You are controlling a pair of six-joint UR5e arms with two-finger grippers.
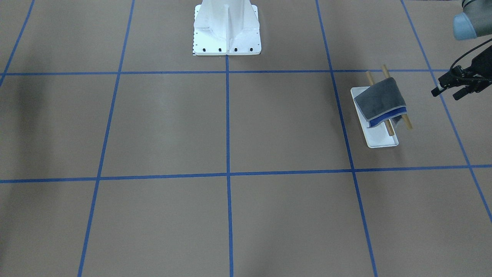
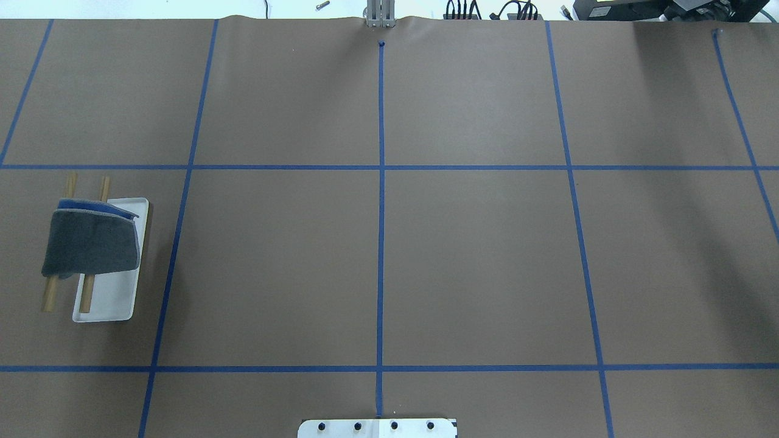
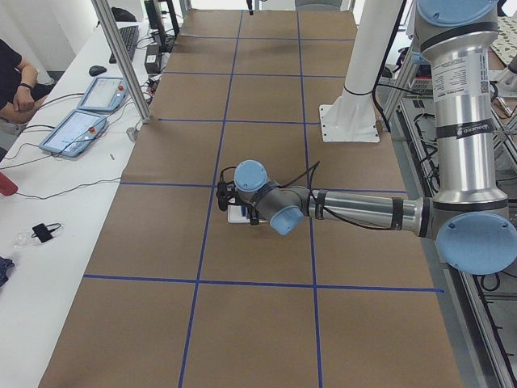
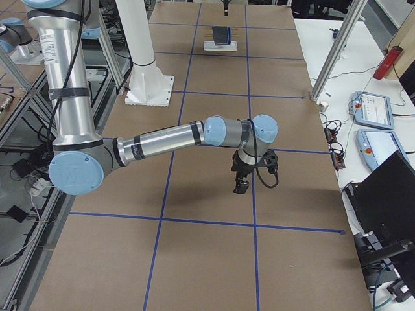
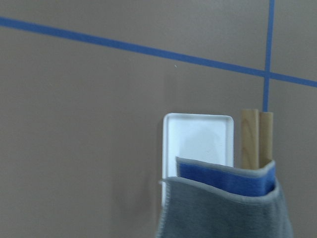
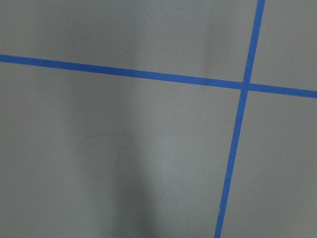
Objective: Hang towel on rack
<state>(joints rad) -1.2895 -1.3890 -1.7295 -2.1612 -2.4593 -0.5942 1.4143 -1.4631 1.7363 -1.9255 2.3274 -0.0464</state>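
Left pincer [image 1: 446, 94]: released, its fingers spread with nothing between them and the tips aimed toward the rack.
Towel [image 1: 380, 100]: near the left pincer's tips on their inboard side, not touching them. It is draped across both bars, grey face up. A blue strip of underside and a light hem show at the operators' end.
Rack [image 1: 378, 141]: under the towel, so also just inboard of the left pincer. Its white tray [image 2: 112, 301] lies flat on the table, long side running away from the robot.
Bars [image 2: 87, 295]: tan ends stick out of the towel on both sides. In both top views the bar nearer the pincer shows past the tray's outer rim.
Wrist view: the towel fills the lower edge, with the tray and the bar tips beyond it.
Right pincer [image 4: 241, 186]: seen only from the side camera, and it is released. It hangs over brown table, with the rack far beyond it.
Edges: one tape line [image 1: 343, 127] runs just inboard of the tray's long side. A second line passes beneath the left pincer in the front view.
Room: the table [image 1: 173, 123], crossed by tape, spreads inboard from the tray to the pedestal [image 1: 226, 30], which is well apart from the left pincer.
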